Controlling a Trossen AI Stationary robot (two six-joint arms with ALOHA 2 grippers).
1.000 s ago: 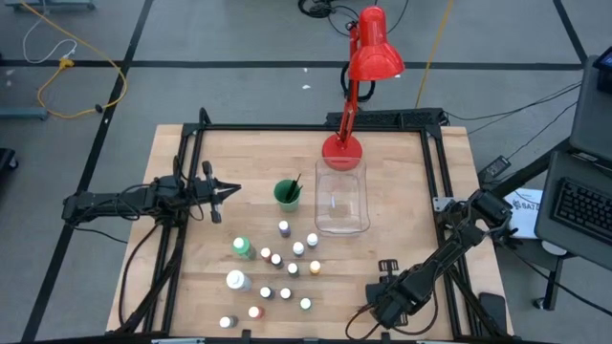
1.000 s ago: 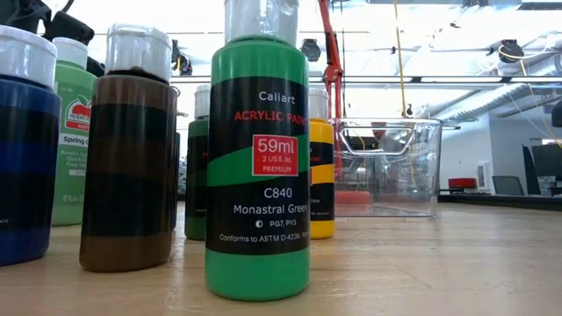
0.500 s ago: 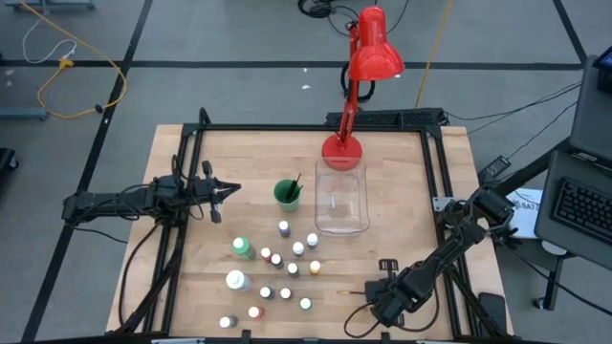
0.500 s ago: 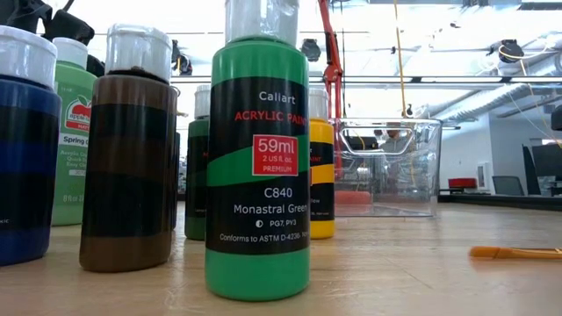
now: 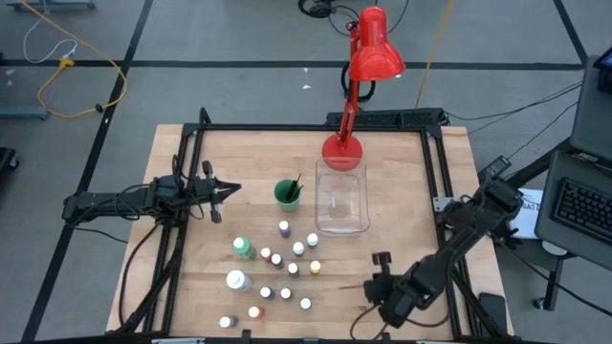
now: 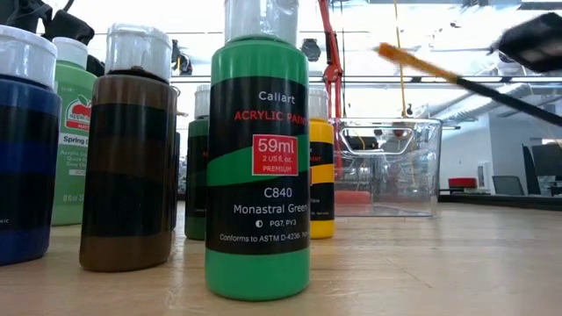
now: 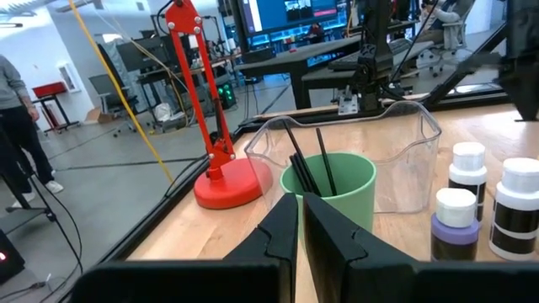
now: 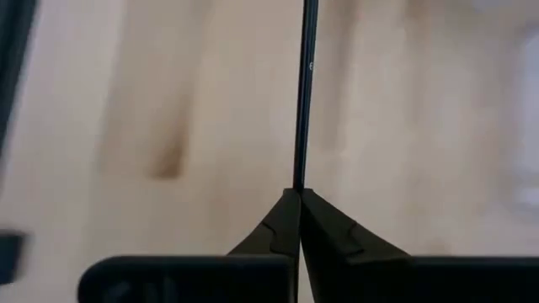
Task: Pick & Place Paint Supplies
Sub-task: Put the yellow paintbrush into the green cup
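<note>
high view: clear bin is the landmark, mid-table. paint bottles stand in front of it; green cup w/ brushes just left. right gripper, near front edge right of the bottles, is clamped tight on a brush by its handle, lifted off the wood. light, stiff, slim; prob. swings if held at the end. left gripper, closed & empty, waits left of the cup.

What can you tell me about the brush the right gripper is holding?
The brush is thin, with a dark handle and an orange tip. The right gripper is shut on the handle near one end. In the low view the brush hangs tilted in the air, tip highest, clear of the table, in front of the clear bin. Only the fingers touch it.
</note>
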